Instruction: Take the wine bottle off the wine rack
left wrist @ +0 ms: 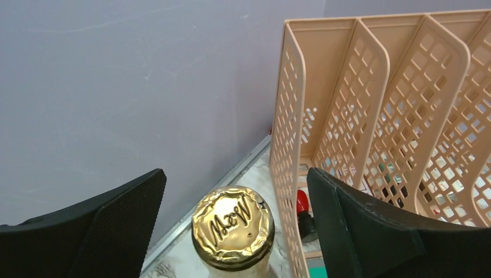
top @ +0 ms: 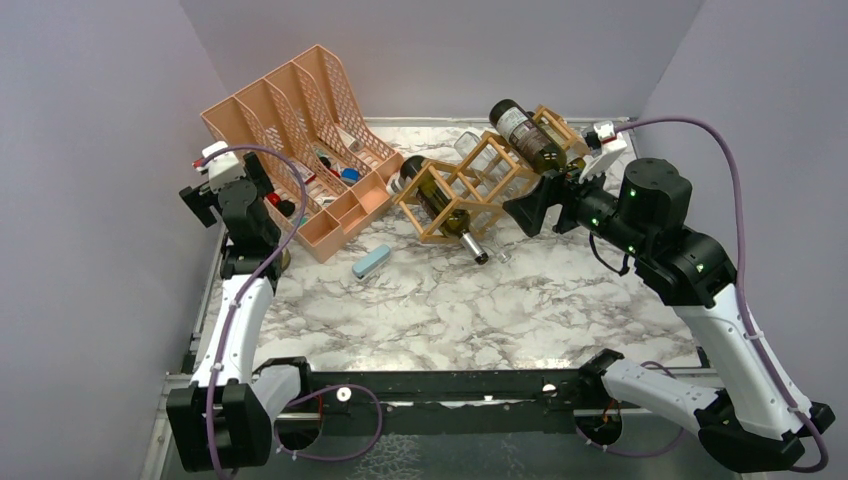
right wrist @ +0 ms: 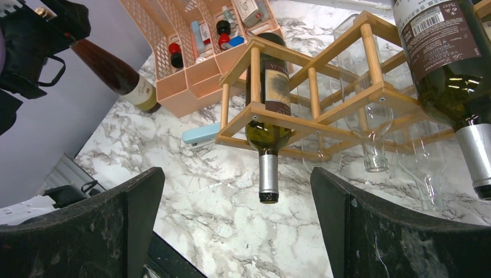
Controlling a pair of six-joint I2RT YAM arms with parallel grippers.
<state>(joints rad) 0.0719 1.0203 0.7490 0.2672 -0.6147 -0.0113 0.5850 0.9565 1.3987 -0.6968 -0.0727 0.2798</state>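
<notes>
My right claw [right wrist: 234, 226] is spread wide, nothing between its fingers [right wrist: 399, 231], and it hangs just in front of the wine rack [top: 480, 180]. Straight ahead at twelve o'clock in its view sits the wine bottle [right wrist: 268, 98], dark green, resting in the rack's leftmost cell with its silver-capped neck poking out toward me, free of the slats. Up at one to two o'clock a second dark bottle [right wrist: 449, 63] with a white barcode label lies across the top of the rack, neck also silver. Between those two I count two clear glass bottles [right wrist: 370, 116] slotted into the rack. So that's four bottles on the rack: two dark, two clear.

My left claw [left wrist: 234, 229] is released too, fingers [left wrist: 116, 226] well apart, with a gold foil bottle cap [left wrist: 233, 227] directly between them, not touching either pad as far as I can tell. That is a fifth bottle, brown [right wrist: 116, 72], standing on the worktop [top: 450, 300] at the left wall.

Just at three o'clock from that cap is the salmon-pink file organiser [top: 300, 120], one of it, with four tall mesh dividers. The long slots between them hold small items: red-and-black caps, a blue piece, a little white box; I can't count them surely.

At six o'clock from the organiser, one pale blue oblong object [top: 371, 262] lies alone on the marble, near the rack's left end but apart from it.
</notes>
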